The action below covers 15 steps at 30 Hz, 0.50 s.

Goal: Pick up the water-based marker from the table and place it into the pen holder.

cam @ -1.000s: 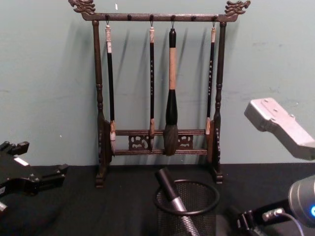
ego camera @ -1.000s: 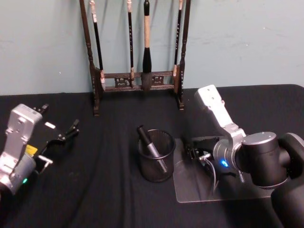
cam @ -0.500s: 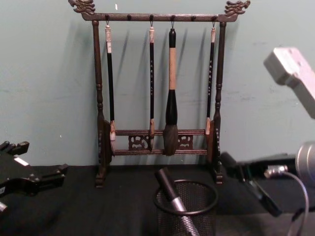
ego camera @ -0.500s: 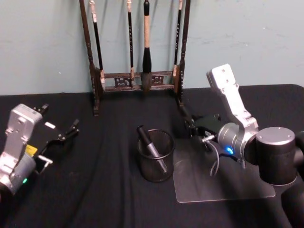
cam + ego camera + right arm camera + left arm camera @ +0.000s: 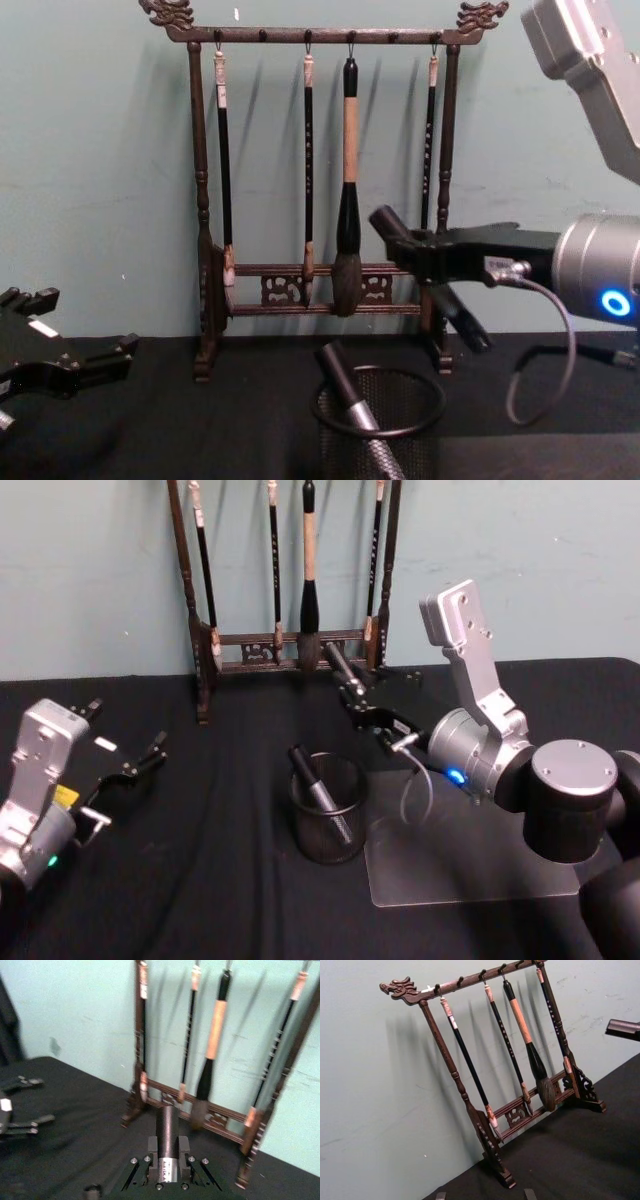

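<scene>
The right gripper (image 5: 362, 705) hangs in the air above the flat table covered in black cloth (image 5: 200, 880). It is above and a little to the right of the pen holder, still well short of the tall dark wooden brush rack (image 5: 260, 637), and its claw is closed narrow on the slim, black-capped water-based marker (image 5: 336, 662). In the right wrist view the marker (image 5: 167, 1135) sits clamped between the two fingers (image 5: 151, 1146), with its black end reaching out past them toward the rack and a pale labelled band lying in the grip. From the chest view the marker (image 5: 385, 226) is tilted. One end points up beside the fat hanging brush, and the other slants down in front of the rack's right post, with all of it higher than the holder's rim. The small round black wire-mesh pen holder (image 5: 355, 820) stands upright on the cloth, just beside the left edge of a clear plastic sheet (image 5: 480, 865); I cannot tell whether the two touch. A second marker (image 5: 318, 785) leans inside the cup, its black cap above the rim and its grey barrel showing through the mesh. The left gripper (image 5: 130, 780) sits well apart at the left side of the table, low over the cloth, its claw spread wide and holding nothing.
</scene>
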Each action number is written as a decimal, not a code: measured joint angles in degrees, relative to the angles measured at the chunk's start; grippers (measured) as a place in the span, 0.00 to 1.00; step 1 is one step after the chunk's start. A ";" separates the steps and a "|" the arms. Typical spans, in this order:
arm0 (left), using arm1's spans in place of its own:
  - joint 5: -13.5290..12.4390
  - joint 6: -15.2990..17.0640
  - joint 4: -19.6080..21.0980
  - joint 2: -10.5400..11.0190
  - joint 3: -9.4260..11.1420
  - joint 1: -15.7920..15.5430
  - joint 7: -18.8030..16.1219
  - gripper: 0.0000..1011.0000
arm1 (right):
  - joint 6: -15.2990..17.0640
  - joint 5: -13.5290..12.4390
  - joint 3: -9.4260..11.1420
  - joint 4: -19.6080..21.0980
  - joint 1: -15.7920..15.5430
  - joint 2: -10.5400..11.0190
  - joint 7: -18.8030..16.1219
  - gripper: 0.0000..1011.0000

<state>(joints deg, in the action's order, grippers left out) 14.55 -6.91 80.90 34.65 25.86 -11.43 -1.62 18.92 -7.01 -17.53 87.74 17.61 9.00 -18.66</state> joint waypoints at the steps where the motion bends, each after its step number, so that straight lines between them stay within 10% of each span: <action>1: 0.00 0.00 0.00 0.00 0.00 0.00 0.00 1.00 | -0.36 -0.40 -0.11 -0.13 0.09 -0.04 -0.37 0.24; 15: 0.00 0.00 0.00 0.00 0.00 0.00 0.00 1.00 | -5.38 -7.50 -3.25 -5.06 2.33 -0.52 -7.60 0.24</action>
<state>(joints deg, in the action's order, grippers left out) 14.55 -6.91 80.90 34.65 25.86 -11.43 -1.62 13.54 -14.51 -20.78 82.68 19.94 8.48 -26.25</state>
